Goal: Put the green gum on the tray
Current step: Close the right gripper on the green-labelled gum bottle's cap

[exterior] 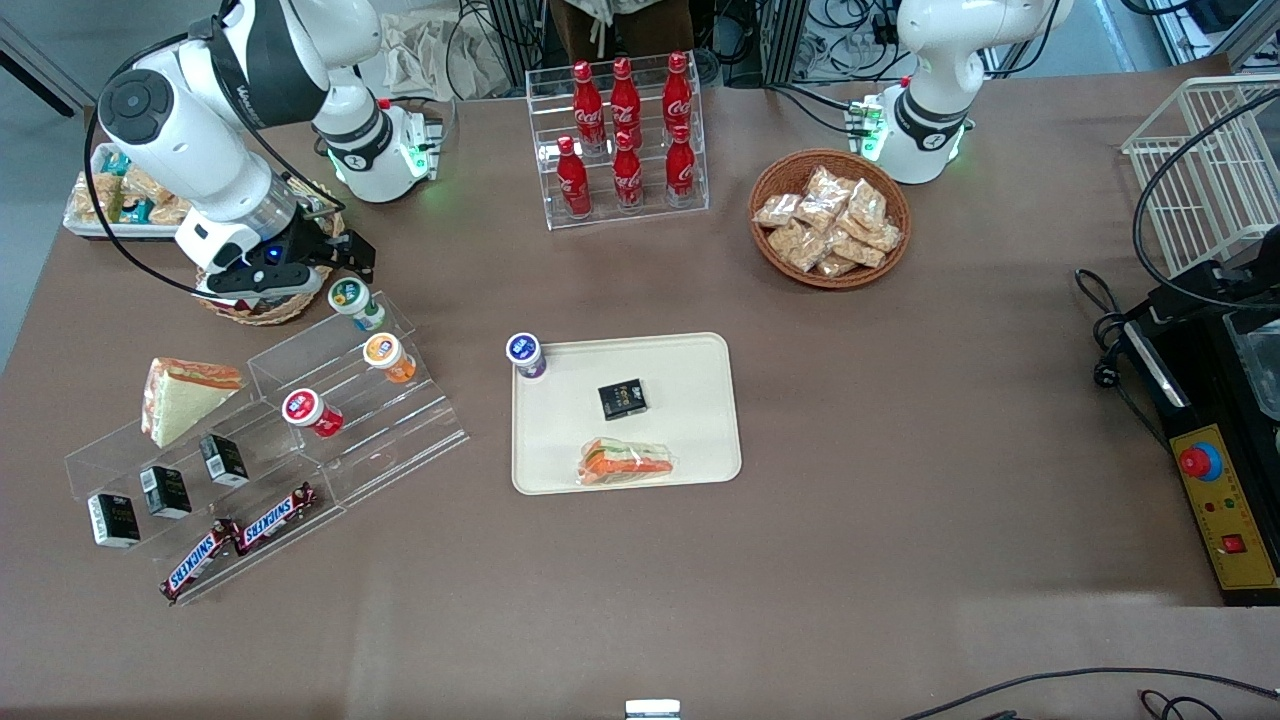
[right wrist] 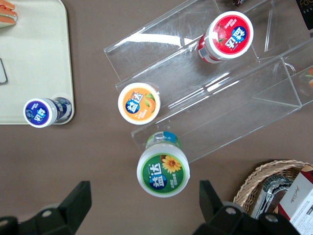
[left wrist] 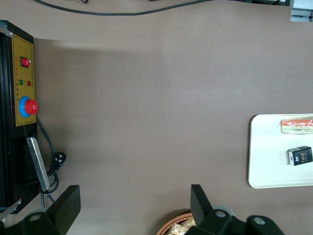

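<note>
The green gum (exterior: 352, 302) (right wrist: 163, 172) stands upright on the top step of a clear acrylic stand (exterior: 300, 400), showing its white lid with a green-and-yellow label. My gripper (exterior: 335, 265) (right wrist: 144, 205) hovers open just above it and slightly farther from the front camera. Its black fingers (right wrist: 78, 200) are spread wide with nothing between them. The cream tray (exterior: 690, 400) (right wrist: 34, 58) (left wrist: 269, 147) lies at mid table, toward the parked arm from the stand. It holds a small black box (exterior: 622, 398) and a wrapped sandwich (exterior: 626, 462).
A purple-lidded bottle (exterior: 524, 354) (right wrist: 41, 111) stands at the tray's corner. Orange-lidded (exterior: 386, 354) (right wrist: 139, 103) and red-lidded (exterior: 308, 410) (right wrist: 227, 36) bottles sit on lower steps. A wicker basket (exterior: 250, 305) (right wrist: 274, 188) lies under the arm. A cola rack (exterior: 620, 140) and a snack basket (exterior: 830, 215) stand farther back.
</note>
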### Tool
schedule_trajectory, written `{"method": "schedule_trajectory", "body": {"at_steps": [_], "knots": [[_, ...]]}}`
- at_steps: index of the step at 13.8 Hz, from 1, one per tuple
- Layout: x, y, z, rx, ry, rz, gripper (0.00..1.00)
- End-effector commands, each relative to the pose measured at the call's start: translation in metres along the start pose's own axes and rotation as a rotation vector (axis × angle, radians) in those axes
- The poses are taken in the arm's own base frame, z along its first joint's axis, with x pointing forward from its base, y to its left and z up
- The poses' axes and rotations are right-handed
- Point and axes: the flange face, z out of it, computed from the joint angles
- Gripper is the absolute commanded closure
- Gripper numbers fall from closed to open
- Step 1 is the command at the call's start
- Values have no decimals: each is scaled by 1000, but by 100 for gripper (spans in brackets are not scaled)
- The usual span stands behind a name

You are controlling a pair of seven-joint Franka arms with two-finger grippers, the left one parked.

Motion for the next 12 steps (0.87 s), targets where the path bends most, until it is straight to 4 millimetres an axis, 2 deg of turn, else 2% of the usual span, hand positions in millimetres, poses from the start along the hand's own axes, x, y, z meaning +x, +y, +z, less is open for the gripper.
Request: {"method": "schedule_trajectory", "body": {"at_steps": [1, 4, 12], "knots": [[-4, 6, 4, 28, -9, 3, 1], [-10, 9, 24, 28, 16, 8, 1], [-16, 13, 51, 27, 41, 12, 1]]}}
